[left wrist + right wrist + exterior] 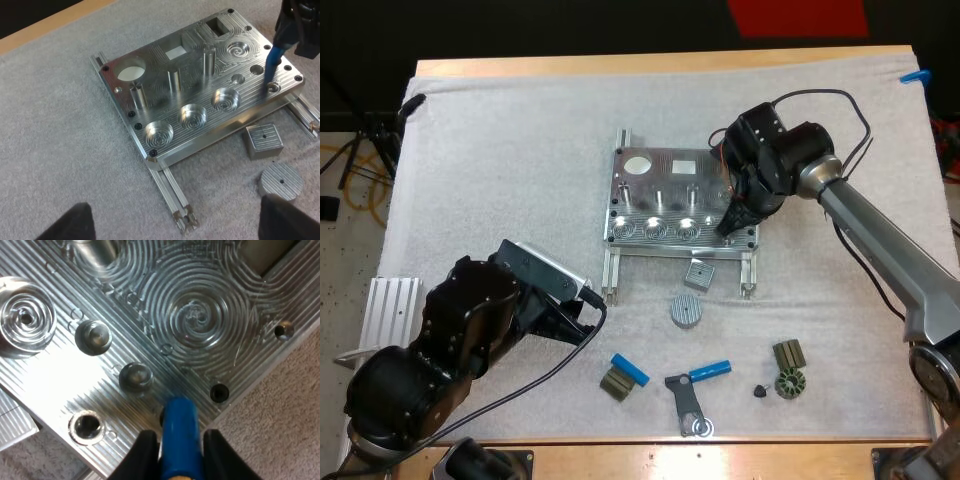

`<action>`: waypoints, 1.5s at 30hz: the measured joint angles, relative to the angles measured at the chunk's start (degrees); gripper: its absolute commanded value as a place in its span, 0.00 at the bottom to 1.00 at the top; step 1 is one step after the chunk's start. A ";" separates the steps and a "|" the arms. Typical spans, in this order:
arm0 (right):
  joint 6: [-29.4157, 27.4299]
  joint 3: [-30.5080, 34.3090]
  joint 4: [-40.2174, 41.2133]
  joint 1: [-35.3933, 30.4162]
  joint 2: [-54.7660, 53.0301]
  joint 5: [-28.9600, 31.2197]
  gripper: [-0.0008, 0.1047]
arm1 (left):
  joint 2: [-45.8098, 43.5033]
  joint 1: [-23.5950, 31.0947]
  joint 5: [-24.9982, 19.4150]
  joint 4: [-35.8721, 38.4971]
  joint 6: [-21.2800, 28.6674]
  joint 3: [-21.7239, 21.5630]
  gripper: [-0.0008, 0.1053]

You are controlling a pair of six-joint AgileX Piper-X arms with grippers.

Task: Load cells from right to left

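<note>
**benchrat:** so where's the cell right now?

**kilo_m:** The blue cell (179, 425) is pinched from both sides by the right hand (734, 222). It's close to upright, with its free end down at the near right corner of the metal fixture (165, 107). From the left wrist view the tip is right by a small ringed hole (272, 87). I can't tell if it's touching or just above.

**benchrat:** why that corner?

**kilo_m:** The task says right to left, so my guess is the rightmost slot gets filled first. Gripping the upper end leaves the bottom free to go in. Keeping it upright should stop it catching on the rim.

**benchrat:** and the other hand?

**kilo_m:** The left hand (580, 312) hangs over the white mat (500, 160) near the fixture's front left rail. Its fingers are wide apart with nothing in them. To me that reads as staying out of the way while its camera watches the plate.

**benchrat:** what about the rest of the stuff?

**kilo_m:**
- A spare blue cylinder (629, 370) lies toward the tabletop's front edge.
- Another blue piece (710, 370) is right beside a dark lever tool (686, 405).
- A small metal block (698, 274) and a ribbed disc (686, 310) sit just in front of the fixture.
- Some dark parts (788, 355) are off to the right.

Probably all of it is staged within reach for the next loads.
</note>
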 measured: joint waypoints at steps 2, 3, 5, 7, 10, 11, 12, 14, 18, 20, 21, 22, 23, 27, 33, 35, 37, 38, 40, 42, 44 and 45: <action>0.44 0.00 0.00 0.00 0.00 0.00 0.12 | 0.00 0.00 0.00 0.00 0.00 0.00 0.63; 0.81 0.00 0.18 0.00 0.00 0.00 0.12 | 0.00 0.00 0.00 0.00 0.00 0.00 0.63; 0.91 0.00 0.72 0.00 0.00 0.00 0.12 | 0.00 0.00 0.00 0.00 0.00 0.00 0.63; 0.91 0.00 1.31 0.00 0.00 0.00 0.12 | 0.00 0.00 0.00 0.00 0.00 0.00 0.63; 0.91 0.00 1.29 0.00 0.00 0.00 0.12 | 0.00 0.00 0.00 0.00 0.00 0.00 0.63; 0.91 0.00 1.29 0.00 0.00 0.00 0.12 | 0.00 0.00 0.00 0.00 0.00 0.00 0.63; 0.91 0.00 1.29 0.00 0.10 0.00 0.12 | 0.00 0.00 0.00 0.00 0.00 0.00 0.63; 0.91 0.00 1.29 0.00 0.07 0.00 0.12 | 0.00 0.00 0.00 0.00 0.00 0.00 0.63; 0.91 0.00 0.98 0.00 0.47 0.00 0.12 | 0.00 0.00 0.00 0.00 0.00 0.00 0.63; 0.91 0.00 1.03 0.00 0.66 0.00 0.12 | 0.00 0.00 0.00 0.00 0.00 0.00 0.63; 0.91 0.00 0.92 0.00 0.72 0.00 0.12 | 0.00 0.00 0.00 0.00 0.00 0.00 0.63; 0.91 0.00 0.94 0.00 0.68 0.00 0.12 | 0.00 0.00 0.00 0.00 0.00 0.00 0.63; 0.91 0.00 0.94 0.00 0.68 0.00 0.12 | 0.00 0.00 0.00 0.00 0.00 0.00 0.63; 0.91 0.00 0.81 0.00 0.68 0.00 0.14 | 0.00 0.00 0.00 0.00 0.00 0.00 0.63; 1.50 0.00 0.81 0.00 1.00 0.00 0.40 | 0.00 0.00 0.00 0.00 0.00 0.00 0.63; 1.85 0.00 0.64 0.00 1.43 0.00 0.48 | 0.00 0.00 0.00 0.00 0.00 0.00 0.63; 3.08 0.00 -0.63 0.00 1.57 0.00 0.49 | 0.00 0.00 0.00 0.00 0.00 0.00 0.63; 3.12 0.00 -0.94 0.00 1.42 -0.20 0.49 | 0.00 0.00 0.00 0.00 0.00 0.00 0.63; 3.53 0.00 -2.61 0.00 0.74 -0.44 0.49 | 0.00 0.00 0.00 0.00 0.00 0.00 0.63; 3.78 0.00 -3.21 0.00 -0.21 -0.98 0.49 | 0.00 0.00 0.00 0.00 0.00 0.00 0.63; 3.95 0.00 -3.51 0.00 -1.26 -1.02 0.49 | 0.00 0.00 0.00 0.00 0.00 0.00 0.63; 3.93 0.00 -3.48 0.00 -2.04 -1.02 0.49 | 0.00 0.00 0.00 0.00 0.00 0.00 0.63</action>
